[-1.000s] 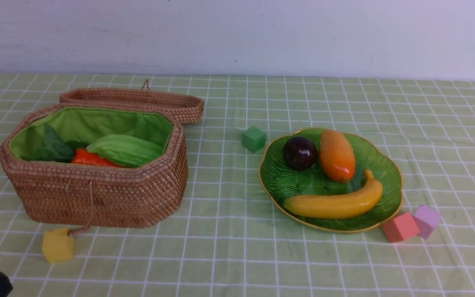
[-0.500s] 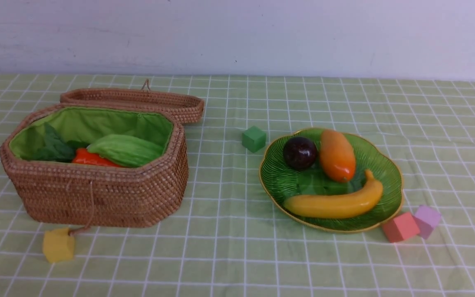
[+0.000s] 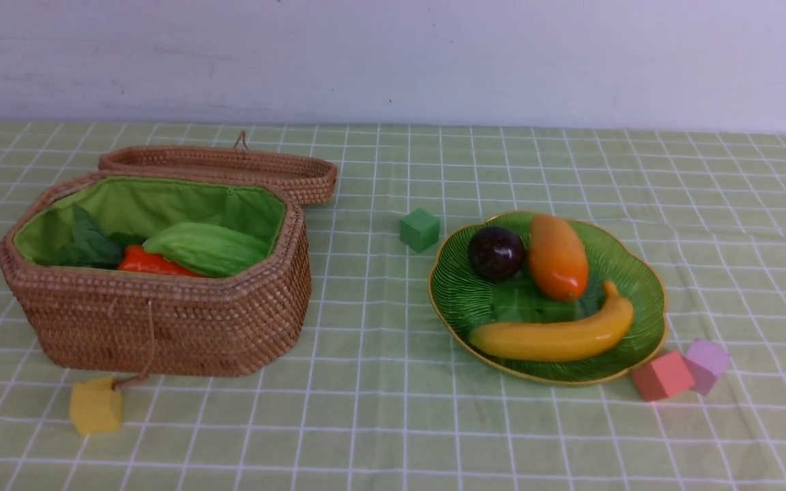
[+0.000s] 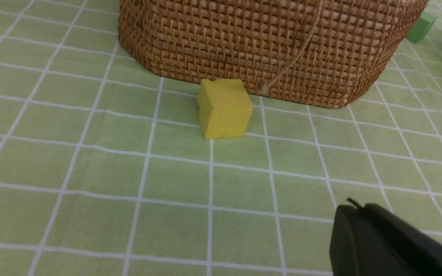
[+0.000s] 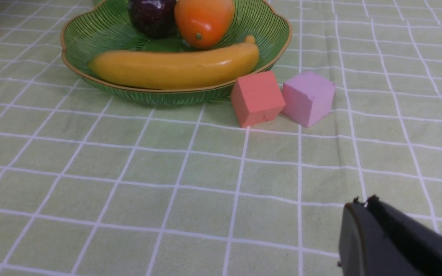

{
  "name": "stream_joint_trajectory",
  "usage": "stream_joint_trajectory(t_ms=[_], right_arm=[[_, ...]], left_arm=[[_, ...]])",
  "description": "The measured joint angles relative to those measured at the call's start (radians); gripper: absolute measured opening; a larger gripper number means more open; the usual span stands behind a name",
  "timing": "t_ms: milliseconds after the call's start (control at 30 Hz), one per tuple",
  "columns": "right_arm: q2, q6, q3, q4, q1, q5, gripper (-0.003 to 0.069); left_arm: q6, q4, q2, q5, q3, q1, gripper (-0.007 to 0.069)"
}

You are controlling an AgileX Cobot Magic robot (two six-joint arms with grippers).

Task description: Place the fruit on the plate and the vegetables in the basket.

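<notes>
Pale, faintly streaked wall (image 3: 393, 61) closes off the far side of the tabletop (image 3: 379, 423), which is covered edge to edge by a light-green cloth ruled with thin white lines into squares; the cloth lies mostly flat with a few soft wrinkles.

On the robot's left stands the basket (image 3: 161, 327), its lid (image 3: 222, 167) thrown back and lying behind it. Inside, against the bright green lining, rest the light-green gourd (image 3: 209, 247), the red pepper (image 3: 147, 262) and dark green leaves (image 3: 89, 242). A yellow cube (image 3: 95, 406) sits just in front of the basket, by the end of its hanging cord.

On the right, the plate (image 3: 645, 273) carries the banana (image 3: 557, 334), the mango (image 3: 557, 258) and the mangosteen (image 3: 496, 253). A green cube (image 3: 419, 230) lies near its far-left edge; a red cube (image 3: 662, 375) and a pink cube (image 3: 707, 365) touch each other at its near-right edge.

Neither arm appears in the front view. Each wrist view shows its own claw low over bare cloth: the left claw (image 4: 353, 209) has its tips pressed together and the right claw (image 5: 361, 205) has its tips just barely parted, both gripping nothing.
</notes>
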Motion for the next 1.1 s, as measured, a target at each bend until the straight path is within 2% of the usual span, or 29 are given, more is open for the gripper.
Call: stream_joint_trajectory(t_ms=[1100], right_arm=[[0.000, 0.000, 0.000, 0.000, 0.000, 0.000, 0.0059]], left_arm=[[-0.010, 0.004, 0.000, -0.005, 0.000, 0.000, -0.0013]])
